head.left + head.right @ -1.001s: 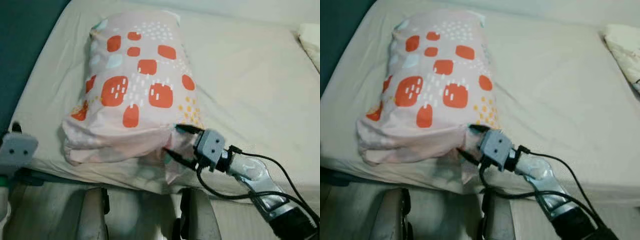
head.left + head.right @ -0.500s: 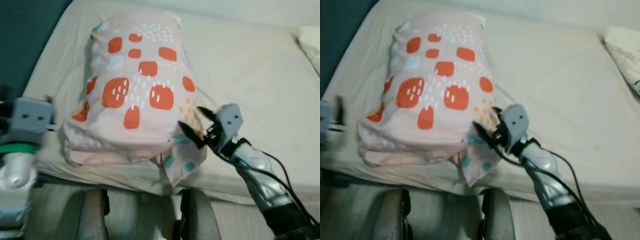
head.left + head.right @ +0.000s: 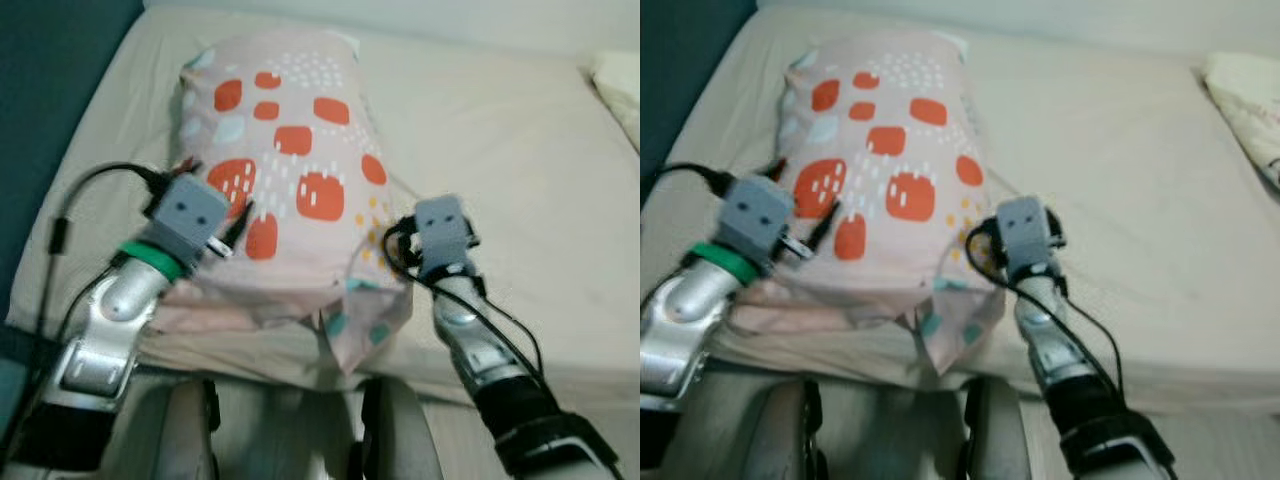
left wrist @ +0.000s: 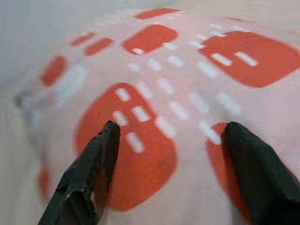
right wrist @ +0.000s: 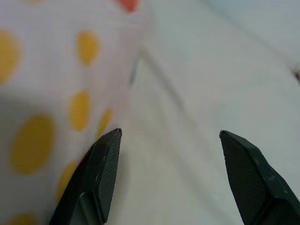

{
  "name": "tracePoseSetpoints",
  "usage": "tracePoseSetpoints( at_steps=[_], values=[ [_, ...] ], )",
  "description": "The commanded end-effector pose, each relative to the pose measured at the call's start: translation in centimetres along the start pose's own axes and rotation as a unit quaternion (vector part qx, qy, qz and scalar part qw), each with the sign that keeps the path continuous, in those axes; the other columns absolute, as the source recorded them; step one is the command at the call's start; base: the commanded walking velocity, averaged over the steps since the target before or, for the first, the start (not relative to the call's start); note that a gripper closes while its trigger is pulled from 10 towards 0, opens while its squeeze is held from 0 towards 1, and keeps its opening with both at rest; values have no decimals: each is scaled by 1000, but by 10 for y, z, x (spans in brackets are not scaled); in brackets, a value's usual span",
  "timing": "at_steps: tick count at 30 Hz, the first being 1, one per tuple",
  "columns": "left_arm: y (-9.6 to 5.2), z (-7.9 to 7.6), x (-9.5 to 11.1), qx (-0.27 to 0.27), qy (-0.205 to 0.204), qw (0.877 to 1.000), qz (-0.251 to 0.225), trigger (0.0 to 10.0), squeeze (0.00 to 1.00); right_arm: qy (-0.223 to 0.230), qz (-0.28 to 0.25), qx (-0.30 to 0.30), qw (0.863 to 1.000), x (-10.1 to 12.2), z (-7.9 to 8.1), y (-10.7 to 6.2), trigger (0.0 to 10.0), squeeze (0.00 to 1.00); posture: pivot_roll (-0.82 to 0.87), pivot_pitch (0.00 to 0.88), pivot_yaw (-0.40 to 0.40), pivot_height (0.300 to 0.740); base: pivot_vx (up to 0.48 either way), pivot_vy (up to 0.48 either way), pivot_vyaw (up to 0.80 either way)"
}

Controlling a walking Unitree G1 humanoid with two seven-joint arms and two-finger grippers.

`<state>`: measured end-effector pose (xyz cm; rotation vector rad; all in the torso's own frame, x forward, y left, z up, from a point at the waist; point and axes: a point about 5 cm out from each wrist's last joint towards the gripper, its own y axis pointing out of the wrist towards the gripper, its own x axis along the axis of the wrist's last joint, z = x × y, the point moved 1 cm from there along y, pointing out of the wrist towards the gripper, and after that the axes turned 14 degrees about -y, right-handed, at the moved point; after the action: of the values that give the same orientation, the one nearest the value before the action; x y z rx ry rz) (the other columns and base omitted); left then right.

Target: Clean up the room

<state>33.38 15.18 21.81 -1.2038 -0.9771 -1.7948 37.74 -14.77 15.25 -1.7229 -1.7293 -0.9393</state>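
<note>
On the cream bed (image 3: pixel 520 160) the patterned pillow (image 3: pixel 285 170) lies near the front edge — the left claw (image 4: pixel 171 140) open over its orange patches, the right claw (image 5: pixel 171 154) open just beside its dotted side — so each should close on fabric before lifting evenly.

Cream-sheeted bed (image 3: pixel 500 160); 1 pink pillow (image 3: pixel 290 170) with orange patches lying near its left edge, pale bedding (image 3: pixel 1245 95) far right.

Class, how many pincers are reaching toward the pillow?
2: the left pincer over the pink orange-patterned fabric pillow's near left side, the right pincer open beside its right edge.
</note>
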Motion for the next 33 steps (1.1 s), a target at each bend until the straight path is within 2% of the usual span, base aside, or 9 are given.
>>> tracePoseSetpoints(
  at_steps=[1, 3, 7, 12, 18, 20, 26, 28, 33],
  values=[
    [-1, -2, -6, -9, -12, 1000, 12, 10000, 0, -12, 16, 1, 1000, -9, 1, -2, 10000, 0, 97, 229, -5, 579, 0, 0, 0],
    [-13, -18, -33, -93, -53, 990, 92, 10000, 0, -21, 5, 83, 996, -5, 40, -10, 10000, 0, 90, 238, 8, 579, 0, 0, 0],
    [-38, -15, -55, -108, -19, 980, 167, 10000, 0, 6, -51, 180, 982, 17, 79, -24, 10000, 0, 87, 239, 17, 579, 0, 0, 0],
    [-92, 31, -94, -6, 79, 944, 321, 10000, 0, 41, -157, 293, 942, 59, 124, -52, 10000, 0, 103, 240, 21, 579, 0, 0, 0],
    [-132, 74, -100, 64, 132, 916, 374, 10000, 0, 45, -215, 346, 912, 82, 144, -70, 10000, 0, 129, 243, 6, 579, 0, 0, 0],
    [-132, 74, -100, 64, 132, 916, 374, 10000, 0, 45, -215, 346, 912, 82, 144, -70, 10000, 0, 129, 243, 6, 579, 0, 0, 0],
    [-80, 83, -45, 150, 125, 970, 146, 10000, 0, -6, -213, 307, 928, 79, 137, -54, 10000, 0, 144, 240, -16, 579, 0, 0, 0],
    [-80, 83, -45, 150, 125, 970, 146, 10000, 0, -6, -213, 307, 928, 79, 137, -54, 10000, 0, 144, 240, -16, 579, 0, 0, 0],
    [-37, 47, -33, 98, 74, 990, 76, 10000, 0, -15, -196, 207, 959, 72, 95, -24, 10000, 0, 120, 230, -14, 579, 0, 0, 0]
  ],
)
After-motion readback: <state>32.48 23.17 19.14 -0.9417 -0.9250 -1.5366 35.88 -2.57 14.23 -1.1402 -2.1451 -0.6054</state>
